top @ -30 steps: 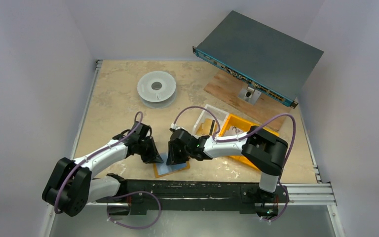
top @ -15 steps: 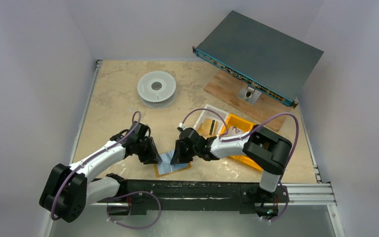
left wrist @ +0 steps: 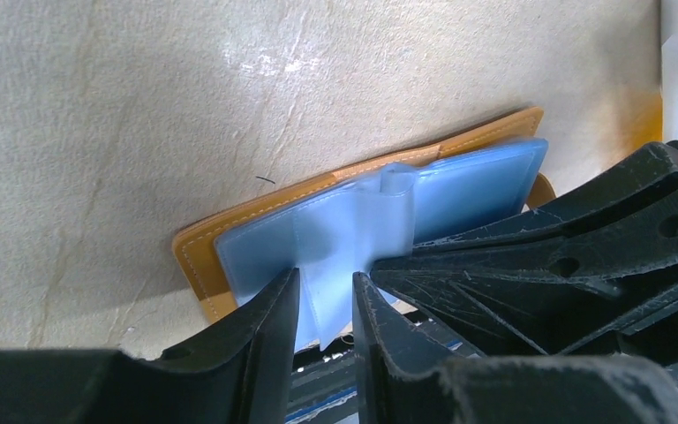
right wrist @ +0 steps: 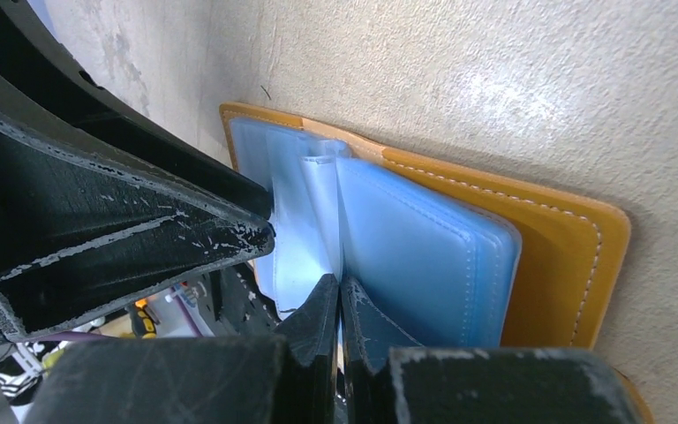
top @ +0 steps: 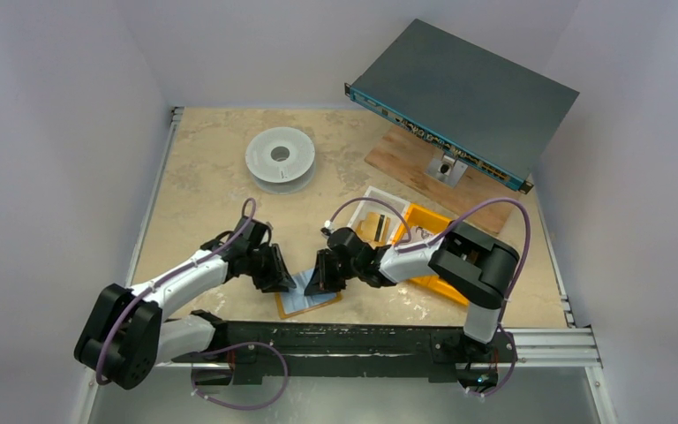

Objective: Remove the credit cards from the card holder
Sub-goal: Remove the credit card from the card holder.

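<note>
top view: the card holder point(top: 305, 302) lies open on the table point(top: 212, 168), under the left gripper point(top: 286, 283) and right gripper point(top: 317, 283). we judge some cards are out already.
left wrist: jaws apart, a blue sleeve point(left wrist: 335, 234) between them.
right wrist: jaws pressed together at a sleeve's foot.

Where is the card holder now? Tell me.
In the top view, the card holder lies open at the near edge of the table, centre, between the left gripper and the right gripper.
</note>
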Robot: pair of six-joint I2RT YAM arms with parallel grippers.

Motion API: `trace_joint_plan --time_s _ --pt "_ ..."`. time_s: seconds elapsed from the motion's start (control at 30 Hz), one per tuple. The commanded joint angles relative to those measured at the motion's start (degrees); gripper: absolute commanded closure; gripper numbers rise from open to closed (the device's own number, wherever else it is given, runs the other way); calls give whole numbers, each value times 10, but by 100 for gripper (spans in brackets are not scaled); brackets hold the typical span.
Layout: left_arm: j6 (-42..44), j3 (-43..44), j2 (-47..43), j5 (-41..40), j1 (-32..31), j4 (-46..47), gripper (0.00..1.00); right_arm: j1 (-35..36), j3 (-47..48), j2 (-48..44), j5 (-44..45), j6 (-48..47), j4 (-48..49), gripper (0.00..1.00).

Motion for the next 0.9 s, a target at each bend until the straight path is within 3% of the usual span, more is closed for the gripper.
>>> trace_joint_plan --time_s 0.0,0.4,0.7,0.87 --pt "-7 -5 5 2 -5 1 73 -3 -7 14 -12 10 17 100" --pt "-85 -54 -88 -16 -23 -46 73 -9 -12 25 -16 19 27 100" --pt "-129 -75 -70 -10 -48 2 73 -9 -6 31 -20 21 30 100" --pt "-138 -78 -75 -23 -48 14 79 -9 -6 21 -17 18 22 100"
